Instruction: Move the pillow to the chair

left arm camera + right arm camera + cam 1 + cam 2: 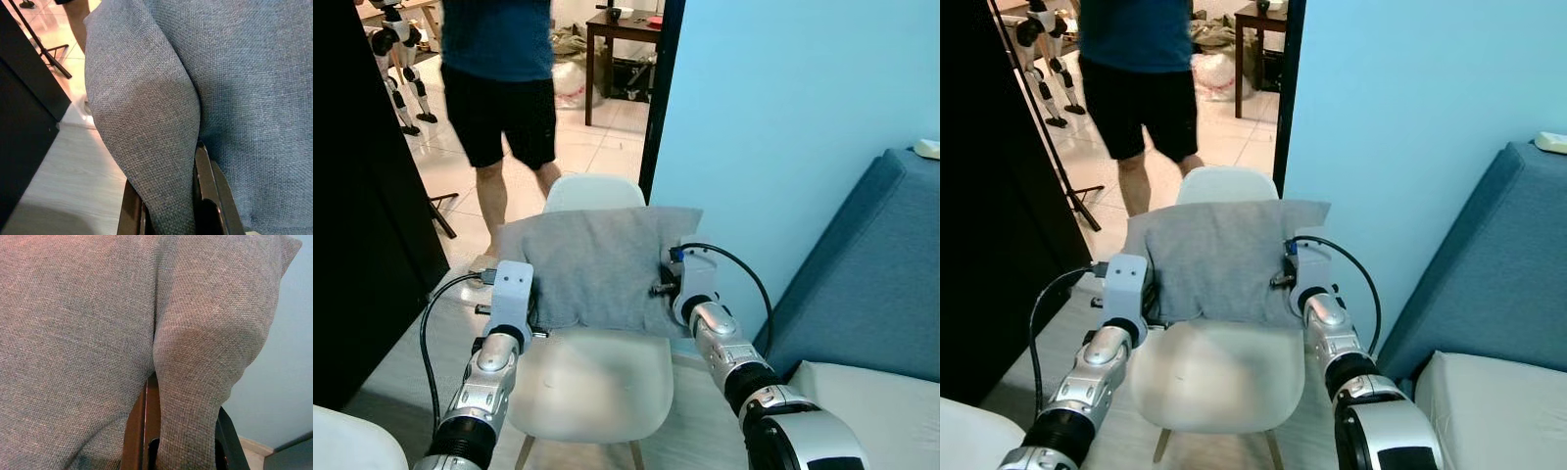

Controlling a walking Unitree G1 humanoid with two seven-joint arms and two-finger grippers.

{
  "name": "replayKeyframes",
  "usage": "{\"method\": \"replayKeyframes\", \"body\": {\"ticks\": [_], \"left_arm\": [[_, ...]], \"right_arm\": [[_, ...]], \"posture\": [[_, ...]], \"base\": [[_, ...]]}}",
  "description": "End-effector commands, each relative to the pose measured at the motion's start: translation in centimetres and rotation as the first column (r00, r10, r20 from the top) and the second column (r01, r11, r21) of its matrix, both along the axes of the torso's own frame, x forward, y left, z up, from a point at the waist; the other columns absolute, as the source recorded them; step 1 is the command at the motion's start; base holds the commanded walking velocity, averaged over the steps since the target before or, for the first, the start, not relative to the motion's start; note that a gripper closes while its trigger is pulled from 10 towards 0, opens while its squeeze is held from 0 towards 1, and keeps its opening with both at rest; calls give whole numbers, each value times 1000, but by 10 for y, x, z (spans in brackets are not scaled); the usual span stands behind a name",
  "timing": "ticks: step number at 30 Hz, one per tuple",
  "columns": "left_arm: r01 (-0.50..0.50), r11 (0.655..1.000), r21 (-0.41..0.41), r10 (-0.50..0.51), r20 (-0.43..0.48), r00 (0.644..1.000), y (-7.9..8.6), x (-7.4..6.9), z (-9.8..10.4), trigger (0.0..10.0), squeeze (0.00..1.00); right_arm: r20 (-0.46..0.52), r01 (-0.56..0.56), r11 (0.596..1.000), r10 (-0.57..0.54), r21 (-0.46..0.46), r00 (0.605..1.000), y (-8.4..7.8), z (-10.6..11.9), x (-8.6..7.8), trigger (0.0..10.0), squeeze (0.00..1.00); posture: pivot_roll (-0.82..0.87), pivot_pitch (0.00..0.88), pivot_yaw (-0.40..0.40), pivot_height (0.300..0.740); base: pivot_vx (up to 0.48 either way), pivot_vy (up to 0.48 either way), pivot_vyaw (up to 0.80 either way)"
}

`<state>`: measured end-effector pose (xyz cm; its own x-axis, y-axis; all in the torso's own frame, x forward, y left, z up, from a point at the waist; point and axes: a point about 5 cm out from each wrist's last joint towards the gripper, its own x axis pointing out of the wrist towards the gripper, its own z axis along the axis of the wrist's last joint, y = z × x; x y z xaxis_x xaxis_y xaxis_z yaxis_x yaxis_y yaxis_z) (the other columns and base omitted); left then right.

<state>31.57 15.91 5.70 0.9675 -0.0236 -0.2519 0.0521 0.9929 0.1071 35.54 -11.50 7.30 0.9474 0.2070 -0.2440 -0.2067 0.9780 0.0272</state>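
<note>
I am looking down past a pale blue wall (783, 127) that is filling the right half of the head views, with a blue sofa (881, 284) standing against it on the right and a black panel (352, 196) rising on the left. A person in a blue shirt and black shorts (499, 88) is standing on the tiled floor beyond the chair. The white moulded chair (592, 377) is sitting directly in front of me, its backrest showing above the pillow. I am holding the grey fabric pillow (597, 269) upright over the chair seat, its face toward me and its lower edge hanging just above the seat. The left gripper (168, 208) is pinching the pillow's left edge: a fold of grey cloth is running down between the two black fingers (131, 210), which are closed tightly against it. The right gripper (183, 440) is clamping the pillow's right edge in the same way, with a bulging fold of fabric pressed between its narrowly spaced fingers (227, 438).
</note>
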Motion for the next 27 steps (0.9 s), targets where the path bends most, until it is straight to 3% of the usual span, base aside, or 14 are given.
{"method": "replayKeyframes", "body": {"ticks": [1, 8, 27], "left_arm": [[34, 999, -29, -33, 39, 999, -12, 4, 9, 10000, 0], [7, 999, -36, -6, 29, 1000, -9, 4, 7, 10000, 0], [11, 1000, -15, -10, 16, 1000, -4, -2, 4, 10000, 0]], "right_arm": [[-2, -43, 999, 43, 4, 999, 9, -1, -2, 10000, 0], [-4, -42, 999, 42, 34, 999, 9, 0, -1, 10000, 0], [0, -13, 1000, 13, 1, 1000, 5, -3, -3, 10000, 0]], "posture": [[85, 0, -87, 675], [86, 0, -91, 670], [73, 0, -65, 626]], "base": [[0, 0, 0], [0, 0, 0], [0, 0, 0]]}}
